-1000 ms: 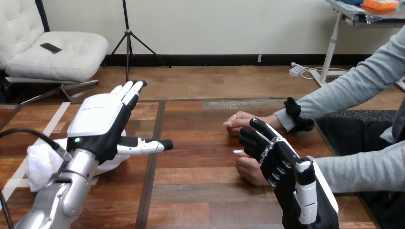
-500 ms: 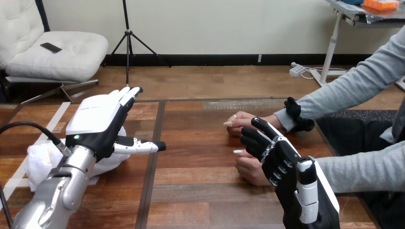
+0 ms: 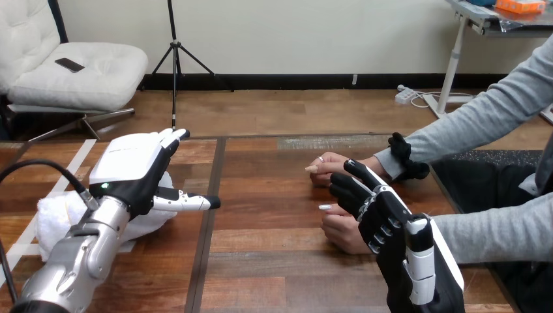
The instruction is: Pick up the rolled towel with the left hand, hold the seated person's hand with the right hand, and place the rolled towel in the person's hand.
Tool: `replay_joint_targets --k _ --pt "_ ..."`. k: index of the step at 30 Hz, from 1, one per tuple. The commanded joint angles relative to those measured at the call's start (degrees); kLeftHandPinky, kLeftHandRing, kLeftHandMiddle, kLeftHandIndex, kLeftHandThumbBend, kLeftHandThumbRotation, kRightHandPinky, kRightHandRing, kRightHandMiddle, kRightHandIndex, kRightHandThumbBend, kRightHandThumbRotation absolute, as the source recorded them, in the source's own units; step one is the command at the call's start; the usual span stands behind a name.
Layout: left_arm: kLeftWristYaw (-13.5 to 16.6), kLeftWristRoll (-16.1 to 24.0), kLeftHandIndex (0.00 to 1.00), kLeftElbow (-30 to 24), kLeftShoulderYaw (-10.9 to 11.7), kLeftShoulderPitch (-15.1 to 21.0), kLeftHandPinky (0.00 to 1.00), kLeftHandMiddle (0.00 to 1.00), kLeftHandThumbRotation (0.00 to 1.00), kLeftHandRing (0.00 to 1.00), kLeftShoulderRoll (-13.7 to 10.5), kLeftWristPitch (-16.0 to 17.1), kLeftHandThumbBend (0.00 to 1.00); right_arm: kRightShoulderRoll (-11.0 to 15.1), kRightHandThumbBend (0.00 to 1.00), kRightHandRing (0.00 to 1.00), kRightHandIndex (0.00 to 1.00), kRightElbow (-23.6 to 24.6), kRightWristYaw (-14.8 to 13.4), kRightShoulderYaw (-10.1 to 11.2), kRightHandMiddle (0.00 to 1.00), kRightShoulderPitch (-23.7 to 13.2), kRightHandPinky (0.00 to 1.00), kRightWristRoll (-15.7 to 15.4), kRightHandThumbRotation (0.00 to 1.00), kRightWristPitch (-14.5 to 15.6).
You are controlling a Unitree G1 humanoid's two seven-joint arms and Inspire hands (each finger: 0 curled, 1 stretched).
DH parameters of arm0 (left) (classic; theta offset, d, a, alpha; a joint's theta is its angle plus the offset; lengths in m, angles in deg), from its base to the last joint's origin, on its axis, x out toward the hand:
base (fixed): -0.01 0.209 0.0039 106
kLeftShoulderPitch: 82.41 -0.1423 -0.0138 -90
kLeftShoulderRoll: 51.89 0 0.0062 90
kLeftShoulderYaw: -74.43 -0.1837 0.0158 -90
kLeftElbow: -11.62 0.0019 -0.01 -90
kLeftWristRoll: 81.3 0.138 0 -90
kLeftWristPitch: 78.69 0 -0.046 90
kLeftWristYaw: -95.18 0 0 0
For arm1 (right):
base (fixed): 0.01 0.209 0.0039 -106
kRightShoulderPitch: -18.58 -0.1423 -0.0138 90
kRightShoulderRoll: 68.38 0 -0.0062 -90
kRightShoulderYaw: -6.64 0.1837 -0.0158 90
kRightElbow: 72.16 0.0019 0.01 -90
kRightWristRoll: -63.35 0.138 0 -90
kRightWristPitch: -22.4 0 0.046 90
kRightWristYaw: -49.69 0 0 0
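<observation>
I see the L hand up over the table, at about 9 o'clock from the middle. It's flat and open: fingers straight, side by side, aimed at 1 o'clock, thumb stuck out to 3 o'clock. It holds nothing. The towel lies on the table at 8 o'clock from that hand, partly hidden behind it & the arm. I can't tell if hand & towel touch.

The R hand is at 4 o'clock from the middle. Its fingers are loose, a bit bent, aimed at 11 o'clock, not closed on anything. The person's near hand rests on the table at 9 o'clock from it, right beside the fingers. Touching or not, I can't tell. The person's far hand rests on the table at 12 o'clock from the near one.
</observation>
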Motion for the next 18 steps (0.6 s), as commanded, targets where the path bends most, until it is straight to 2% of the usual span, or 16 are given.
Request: replay_joint_targets --k 1,18 --pt "1.0 0.5 0.90 3.0 -1.7 6.9 0.85 0.93 0.66 0.91 -1.1 -0.1 1.00 -0.5 0.91 0.89 0.90 1.2 0.1 0.5 0.88 -4.0 0.97 1.2 1.00 -1.1" --pt "0.2 1.2 0.93 9.6 -5.7 10.7 0.87 0.96 0.66 0.94 -1.3 -1.8 1.00 -0.7 0.89 0.86 0.88 0.9 -0.1 0.8 0.86 -4.0 0.94 1.1 1.00 -1.8"
